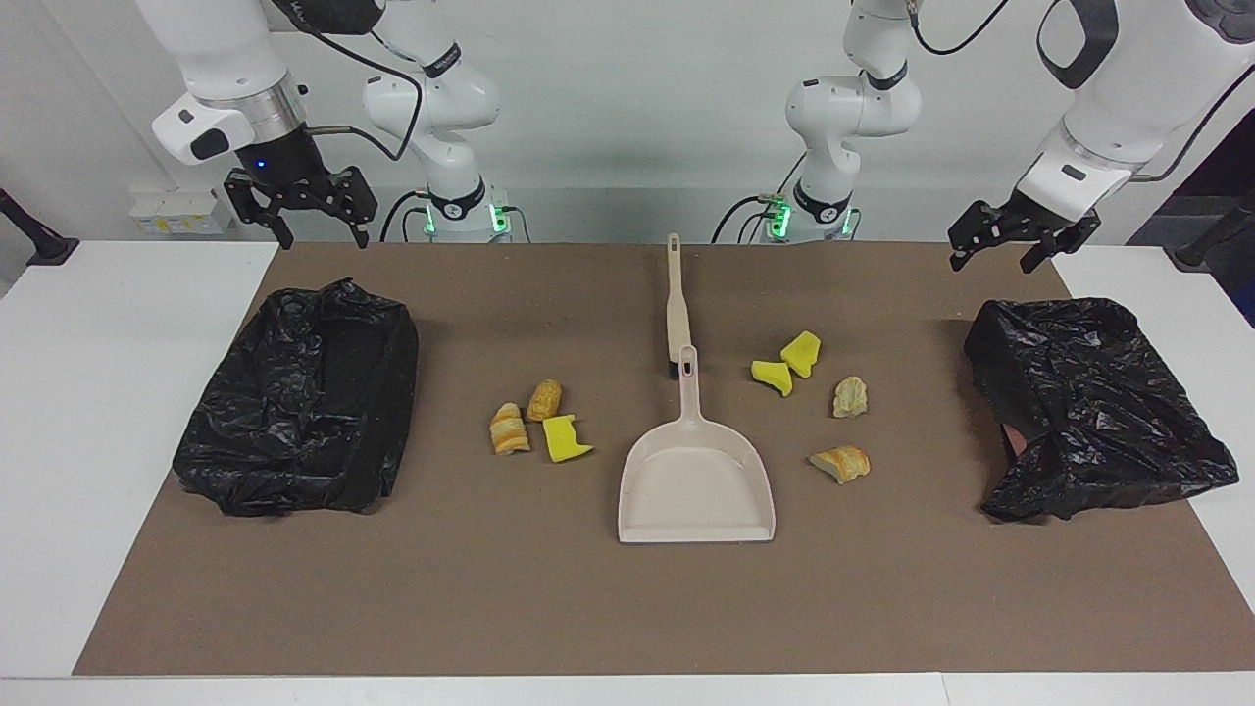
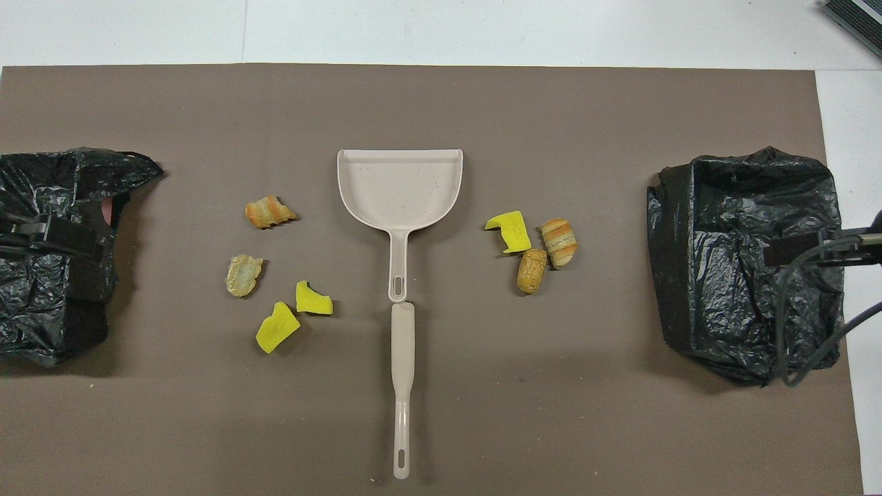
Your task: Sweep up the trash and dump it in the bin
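Note:
Several trash chunks lie on the brown mat. Three sit toward the right arm's end: a striped bread lump (image 1: 509,429), a tan lump (image 1: 544,399) and a yellow sponge bit (image 1: 565,438). The others sit toward the left arm's end: two yellow bits (image 1: 801,353) (image 1: 772,377), a pale lump (image 1: 849,396) and a bread lump (image 1: 840,462). The beige dustpan (image 1: 696,480) lies between the two groups, handle toward the robots. A beige brush handle (image 1: 675,304) lies in line with it, nearer the robots. My right gripper (image 1: 322,233) and left gripper (image 1: 992,263) hang open and empty, raised, away from the trash.
A bin lined with a black bag (image 1: 304,402) stands at the right arm's end of the mat, mouth open upward. A second black-bagged bin (image 1: 1088,422) stands at the left arm's end. White table (image 1: 118,392) borders the mat.

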